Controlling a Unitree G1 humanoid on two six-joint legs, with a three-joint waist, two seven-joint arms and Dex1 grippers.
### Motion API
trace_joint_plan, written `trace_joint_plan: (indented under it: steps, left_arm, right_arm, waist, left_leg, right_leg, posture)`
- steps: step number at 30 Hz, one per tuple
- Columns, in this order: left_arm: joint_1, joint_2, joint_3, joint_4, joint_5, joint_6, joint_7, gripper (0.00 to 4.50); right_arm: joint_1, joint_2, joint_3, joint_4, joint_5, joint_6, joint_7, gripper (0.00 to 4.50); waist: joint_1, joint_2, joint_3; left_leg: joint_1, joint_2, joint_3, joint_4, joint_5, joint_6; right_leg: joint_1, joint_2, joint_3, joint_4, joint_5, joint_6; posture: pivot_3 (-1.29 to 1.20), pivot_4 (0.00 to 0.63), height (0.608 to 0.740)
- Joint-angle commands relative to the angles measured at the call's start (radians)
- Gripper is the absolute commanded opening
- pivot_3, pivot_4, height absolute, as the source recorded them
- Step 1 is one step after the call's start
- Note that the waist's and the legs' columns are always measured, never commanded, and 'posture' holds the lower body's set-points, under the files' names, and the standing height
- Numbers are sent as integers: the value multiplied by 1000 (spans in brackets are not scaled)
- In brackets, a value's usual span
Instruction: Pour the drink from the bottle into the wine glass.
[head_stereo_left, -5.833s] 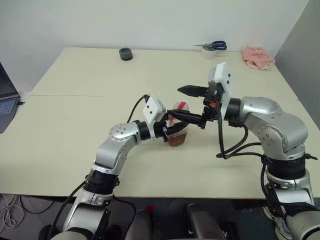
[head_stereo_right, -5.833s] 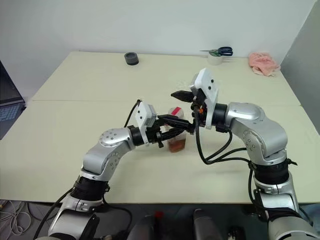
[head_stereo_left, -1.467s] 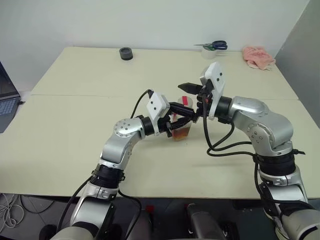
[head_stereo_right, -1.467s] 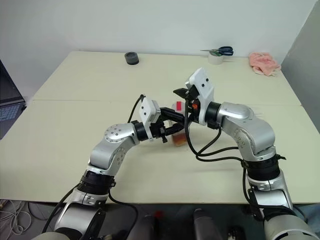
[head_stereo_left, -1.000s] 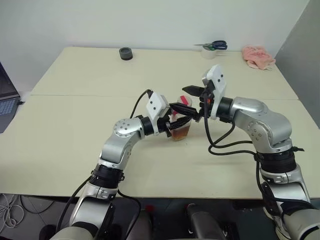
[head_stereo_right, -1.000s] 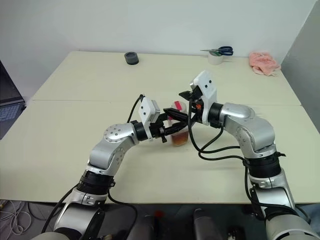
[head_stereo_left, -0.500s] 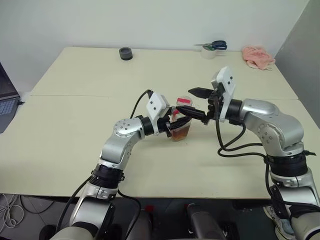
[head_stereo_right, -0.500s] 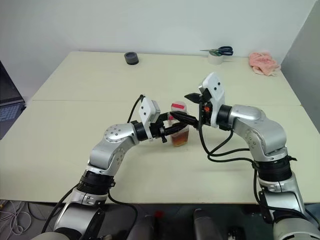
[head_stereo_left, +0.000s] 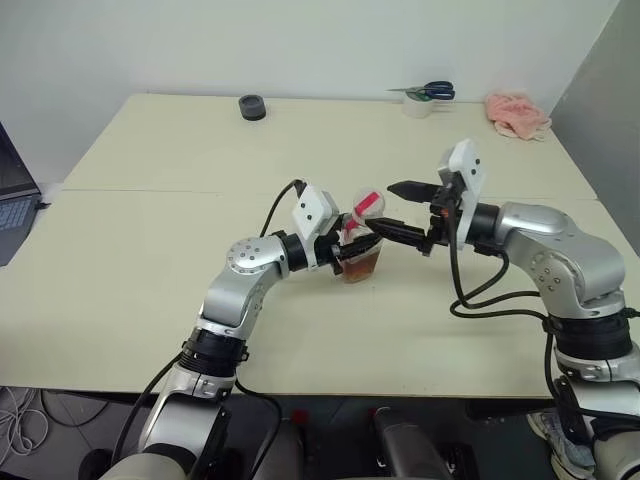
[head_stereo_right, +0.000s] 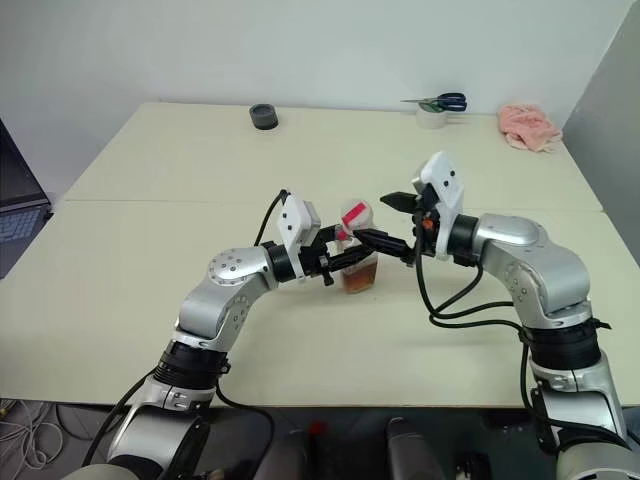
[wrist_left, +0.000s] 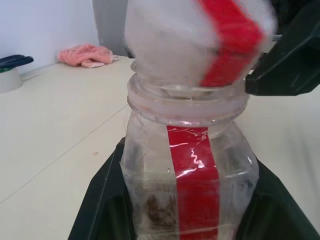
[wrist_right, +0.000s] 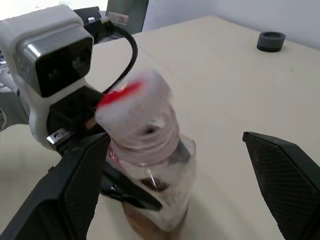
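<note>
Two grippers are working around one bottle (head_stereo_left: 358, 255), which is standing upright near the middle of the table (head_stereo_left: 150, 250), its long axis vertical. We are clamping our left gripper (head_stereo_left: 352, 247) tight on the bottle's body, just left of it. Our right gripper (head_stereo_left: 392, 208) is hovering just right of the bottle with its fingers spread wide and holding nothing. One cap (wrist_right: 137, 115) is sitting tilted and blurred over the neck, between those fingers, so it seems to be coming off. Some reddish-brown drink (head_stereo_right: 357, 279) is lying low in the bottle. We are seeing no wine glass, so pouring looks some way off.
</note>
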Motion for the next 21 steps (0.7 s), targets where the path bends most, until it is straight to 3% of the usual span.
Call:
trace_joint_plan:
  steps: [1, 10, 21]
  left_arm:
    - [-10, 0, 3, -34, -8, -15, -7, 1796]
    - [-14, 4, 7, -19, 6, -21, 5, 1796]
    - [-91, 28, 132, 184, 29, -75, 124, 1796]
  right_arm:
    - [12, -23, -28, -63, 33, -8, 38, 4500]
    - [22, -17, -28, -94, 37, 4, 21, 4500]
    - [-3, 8, -58, -136, 47, 33, -64, 4500]
  waist:
    - [0, 0, 0]
    - [0, 0, 0]
    - [-1, 0, 0]
  left_leg:
    - [0, 0, 0, 0, 0, 0]
    - [0, 1, 0, 0, 0, 0]
    - [1, 1, 0, 1, 0, 0]
  right_leg:
    - [0, 0, 0, 0, 0, 0]
    - [0, 1, 0, 0, 0, 1]
    - [0, 1, 0, 1, 0, 1]
  posture:
    - [0, 150, 740]
    - [0, 150, 740]
    - [0, 150, 740]
